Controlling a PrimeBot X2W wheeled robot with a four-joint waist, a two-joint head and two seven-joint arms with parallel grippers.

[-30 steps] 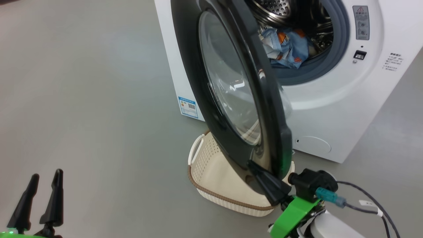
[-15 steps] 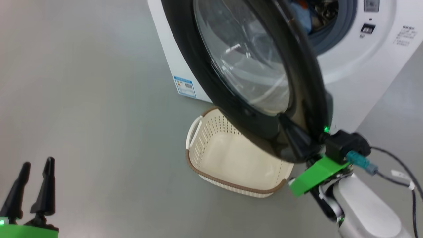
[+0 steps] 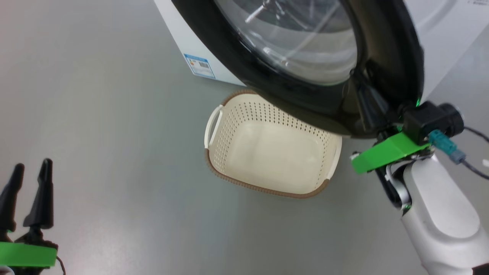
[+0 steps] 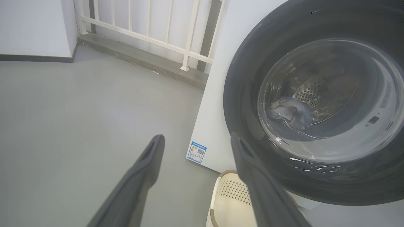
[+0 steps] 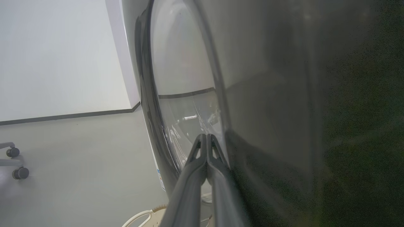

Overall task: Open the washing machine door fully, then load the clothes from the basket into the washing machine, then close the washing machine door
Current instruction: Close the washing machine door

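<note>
The washing machine door [image 3: 386, 49], with its glossy black rim and clear glass centre, stands partly swung in front of the white washing machine [image 3: 174, 26]. My right gripper [image 3: 361, 86] is shut with nothing between its fingers, and it lies against the door's lower rim. In the right wrist view the closed right gripper [image 5: 206, 136] rests flat along the door [image 5: 268, 94]. Through the glass, the clothes [image 4: 290, 112] lie as a pale blue bundle in the steel drum. The cream basket [image 3: 267, 149] sits empty on the floor under the door. My left gripper [image 3: 28, 168] is open, low at the left.
Grey floor stretches to the left of the machine. A blue label sticker [image 3: 200, 65] marks its lower side panel. A white railing [image 4: 151, 28] and a step run behind the machine. Chair castors [image 5: 14, 164] stand at the far left by the wall.
The door has swung round toward the machine with my shut right gripper against its rim, and now covers the drum opening. The head camera has shifted too. My left gripper stays open.
</note>
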